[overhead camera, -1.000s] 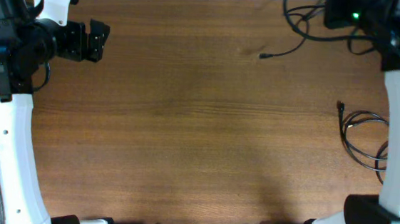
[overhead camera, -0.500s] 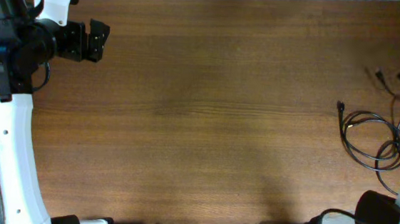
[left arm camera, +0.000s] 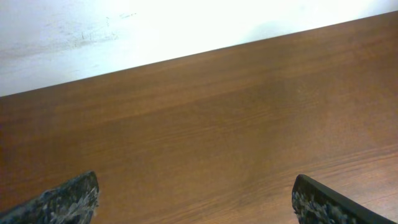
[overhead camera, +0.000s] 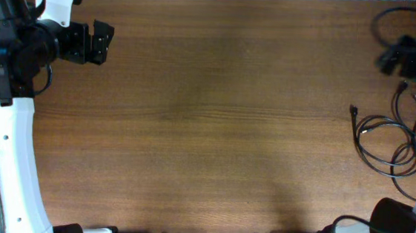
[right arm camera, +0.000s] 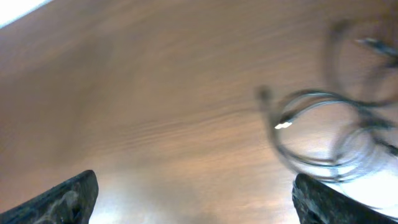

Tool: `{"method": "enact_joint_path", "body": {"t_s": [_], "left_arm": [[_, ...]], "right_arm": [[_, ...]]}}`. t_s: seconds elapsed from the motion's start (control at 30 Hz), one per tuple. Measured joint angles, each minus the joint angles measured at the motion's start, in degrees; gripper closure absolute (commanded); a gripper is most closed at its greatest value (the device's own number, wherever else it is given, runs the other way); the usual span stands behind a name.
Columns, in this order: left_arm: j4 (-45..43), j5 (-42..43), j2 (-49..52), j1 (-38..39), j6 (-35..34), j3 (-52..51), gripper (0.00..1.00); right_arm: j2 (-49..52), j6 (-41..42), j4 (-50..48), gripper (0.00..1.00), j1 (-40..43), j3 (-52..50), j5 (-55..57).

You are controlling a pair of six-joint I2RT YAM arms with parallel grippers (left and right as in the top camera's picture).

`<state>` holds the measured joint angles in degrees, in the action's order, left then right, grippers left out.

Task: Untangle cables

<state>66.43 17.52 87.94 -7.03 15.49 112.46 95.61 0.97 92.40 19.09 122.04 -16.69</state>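
At the left edge, the left hand (overhead camera: 95,42) hangs with its fingers spread wide and gripping nothing, well apart from the work and probably parked out of the way. Across the brown surface (overhead camera: 214,132), the cables (overhead camera: 402,150) lie as a loose tangle of black loops at the right edge, directly on the wood, since no box or tray is in view. The right hand (overhead camera: 391,60) hovers near them, fingers apart and empty, seemingly having just let go of a cable.
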Motion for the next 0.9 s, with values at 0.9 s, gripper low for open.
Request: {"method": "enact_joint_path", "body": {"t_s": [0.9], "left_arm": [[0.0, 0.0, 0.0, 0.0, 0.0, 0.0, 0.01]], "right_arm": [[-9.42, -4.68, -22.71, 0.01, -25.59, -2.14, 4.72]]}}
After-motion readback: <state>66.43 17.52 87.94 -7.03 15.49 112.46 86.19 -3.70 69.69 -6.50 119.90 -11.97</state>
